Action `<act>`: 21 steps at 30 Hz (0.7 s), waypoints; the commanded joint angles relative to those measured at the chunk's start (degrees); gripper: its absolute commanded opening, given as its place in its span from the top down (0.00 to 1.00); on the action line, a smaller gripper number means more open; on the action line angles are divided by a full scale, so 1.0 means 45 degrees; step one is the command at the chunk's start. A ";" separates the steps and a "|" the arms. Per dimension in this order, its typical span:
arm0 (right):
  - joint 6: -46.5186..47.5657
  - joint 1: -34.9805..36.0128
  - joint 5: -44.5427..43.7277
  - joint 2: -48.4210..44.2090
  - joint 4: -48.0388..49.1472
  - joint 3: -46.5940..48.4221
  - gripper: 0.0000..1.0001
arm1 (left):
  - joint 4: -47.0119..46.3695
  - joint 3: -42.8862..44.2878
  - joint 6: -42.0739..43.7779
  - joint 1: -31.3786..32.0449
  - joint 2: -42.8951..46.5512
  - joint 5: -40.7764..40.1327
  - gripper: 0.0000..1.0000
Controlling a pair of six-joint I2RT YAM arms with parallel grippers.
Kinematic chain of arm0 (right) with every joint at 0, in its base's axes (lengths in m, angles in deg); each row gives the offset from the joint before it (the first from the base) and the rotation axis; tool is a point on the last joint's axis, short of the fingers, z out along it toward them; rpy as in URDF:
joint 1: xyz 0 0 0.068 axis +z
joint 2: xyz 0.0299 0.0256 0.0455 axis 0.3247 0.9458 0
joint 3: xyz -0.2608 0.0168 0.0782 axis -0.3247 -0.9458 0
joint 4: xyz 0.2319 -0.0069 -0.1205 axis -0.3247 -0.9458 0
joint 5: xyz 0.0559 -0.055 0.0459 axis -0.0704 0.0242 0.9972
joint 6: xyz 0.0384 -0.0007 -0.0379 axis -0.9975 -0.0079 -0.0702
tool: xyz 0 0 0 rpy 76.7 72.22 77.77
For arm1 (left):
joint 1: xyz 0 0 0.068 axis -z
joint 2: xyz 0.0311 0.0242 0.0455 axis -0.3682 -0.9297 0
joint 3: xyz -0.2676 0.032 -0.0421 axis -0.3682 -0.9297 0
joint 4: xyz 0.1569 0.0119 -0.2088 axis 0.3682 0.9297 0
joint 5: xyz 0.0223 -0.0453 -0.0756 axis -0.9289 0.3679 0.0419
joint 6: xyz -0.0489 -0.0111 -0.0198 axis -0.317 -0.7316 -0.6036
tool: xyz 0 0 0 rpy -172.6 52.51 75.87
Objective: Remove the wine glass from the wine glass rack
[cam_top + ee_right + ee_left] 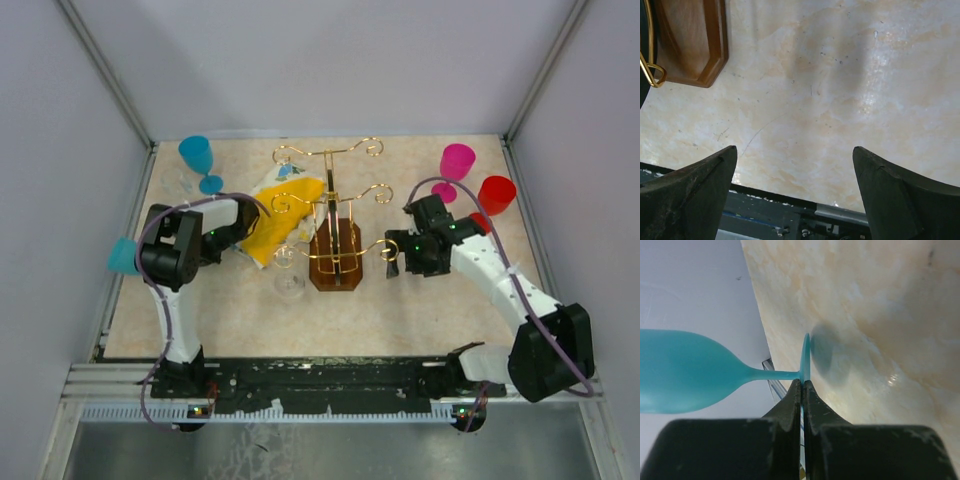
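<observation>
Already off the wine glass rack (335,205): we note the teal wine glass (685,370) is in the left gripper (802,385), whose fingers are pinched tight on the rim of the glass's foot. The stem lies horizontal, with the bowl pointing out past the left edge of the table (430,310), well apart from the rack.

Step in hand, as we judge it: removal is done, and the glass is being carried and has yet to be set down. The next move calls for opening the left gripper to let it go there, on its side at the left edge. The grip is thin and edge-on, so a gentle release seems wise.

The right gripper (794,150) has its jaws spread wide and holds nothing. It hovers low over bare tabletop just beside the right corner of the rack's wooden base (690,40).

Around:
- A yellow-and-white cloth (280,215) is bunched between the left arm and the rack, touching the gold wire arms.
- A blue wine glass (200,160) stands at the far left.
- A magenta glass (457,165) and a red glass (495,193) stand at the far right.
- Something clear, possibly a glass, lies by the base's front left, too faint to confirm.

In the way: the cloth and the blue glass crowd the left side.
</observation>
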State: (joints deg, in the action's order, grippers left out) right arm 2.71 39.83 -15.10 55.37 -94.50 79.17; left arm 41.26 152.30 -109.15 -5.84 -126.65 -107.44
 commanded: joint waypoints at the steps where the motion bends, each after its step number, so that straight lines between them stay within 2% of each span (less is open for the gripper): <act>1: -0.0535 -0.0111 -0.0874 -0.1165 -0.0813 0.0592 0.01 | -0.0743 0.0433 0.0180 0.0402 -0.0602 0.0733 1.00; 8: -0.0575 -0.0539 -0.1428 -0.2012 -0.1965 0.1115 0.01 | -0.1043 0.0631 0.0145 0.0943 -0.0757 0.1363 0.97; 21: -0.0485 -0.0658 -0.2775 -0.3009 -0.3850 0.3714 0.01 | -0.1617 0.0456 -0.0391 0.1847 -0.0905 0.2545 0.97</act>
State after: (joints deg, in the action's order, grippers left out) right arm 0.51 37.36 -24.67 43.70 -108.84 91.23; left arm 39.77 154.14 -108.19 0.89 -129.30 -103.62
